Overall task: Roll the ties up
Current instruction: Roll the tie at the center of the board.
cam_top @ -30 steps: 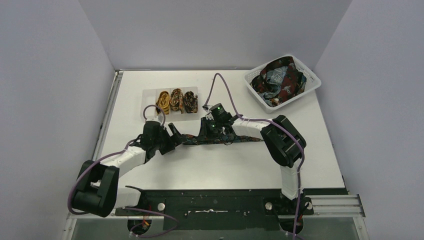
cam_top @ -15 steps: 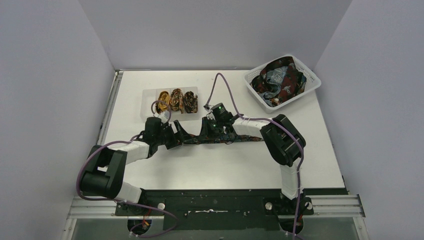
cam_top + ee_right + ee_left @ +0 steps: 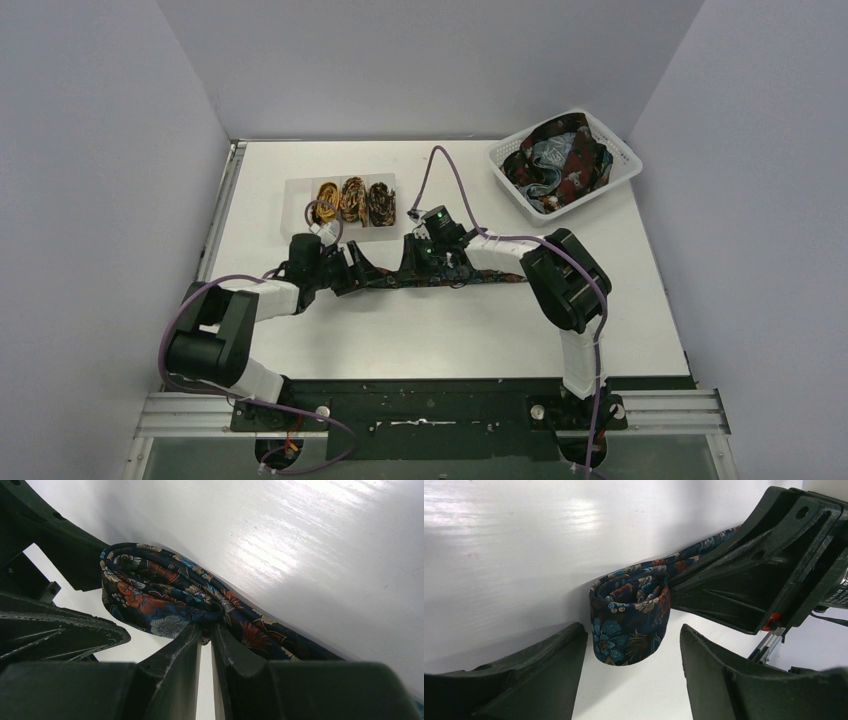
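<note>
As left claw (image 3: 631, 635) moves in, jaws narrowing but clear of the coiled end of navy floral tie (image 3: 626, 610) on table (image 3: 450, 330), right claw (image 3: 206, 630) stays pinched on the strip: next roll likely.

Right wrist view: the lower edge cuts off the fingers of the right pincer (image 3: 206, 630). They cover the spot where they meet the navy tie (image 3: 165, 595), which leaves the frame at lower right.

Left wrist view: the lower edge cuts off the left pincer (image 3: 631, 632). The tie's strip passes behind the right pincer at upper right.

Top view: both arms cover most of the tie at centre frame. The heaped ties (image 3: 560, 160) in the basket (image 3: 600, 192), upper right, cannot be counted.
</note>
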`<state>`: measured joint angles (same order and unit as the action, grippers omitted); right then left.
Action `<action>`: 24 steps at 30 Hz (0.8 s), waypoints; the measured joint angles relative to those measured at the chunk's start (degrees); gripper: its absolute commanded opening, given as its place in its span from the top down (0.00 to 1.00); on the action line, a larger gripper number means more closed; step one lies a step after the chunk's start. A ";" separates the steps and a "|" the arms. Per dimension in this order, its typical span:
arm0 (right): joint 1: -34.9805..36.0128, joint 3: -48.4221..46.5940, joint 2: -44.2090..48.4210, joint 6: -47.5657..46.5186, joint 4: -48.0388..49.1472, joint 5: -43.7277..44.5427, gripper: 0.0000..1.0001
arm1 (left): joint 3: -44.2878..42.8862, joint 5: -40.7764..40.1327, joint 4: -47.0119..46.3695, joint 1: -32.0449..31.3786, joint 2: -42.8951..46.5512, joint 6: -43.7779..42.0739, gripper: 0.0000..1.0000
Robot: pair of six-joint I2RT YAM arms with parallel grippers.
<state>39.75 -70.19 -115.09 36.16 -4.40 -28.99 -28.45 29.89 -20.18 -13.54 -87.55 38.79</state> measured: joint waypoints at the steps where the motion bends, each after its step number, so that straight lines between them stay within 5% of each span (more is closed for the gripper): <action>1: -0.02 0.00 -0.02 0.00 0.00 0.02 0.84 | 0.00 0.50 -0.35 0.00 -0.31 -0.11 0.44; 12: -0.09 -0.20 -0.09 -0.33 -0.20 0.00 0.83 | 0.00 1.44 -3.02 0.04 -0.55 -0.28 0.64; 18: -0.11 -0.55 -0.09 -0.66 -0.52 0.00 0.83 | 0.00 -0.04 -2.75 0.02 -0.28 -0.33 0.44; 24: -0.46 -0.66 -0.11 -0.83 -0.74 0.00 0.82 | 0.00 -1.55 -2.71 0.02 0.63 -0.39 0.41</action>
<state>39.29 -70.85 -115.20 35.33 -5.15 -28.99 -28.45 28.34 -22.90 -13.52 -86.91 38.39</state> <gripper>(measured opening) 0.174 0.582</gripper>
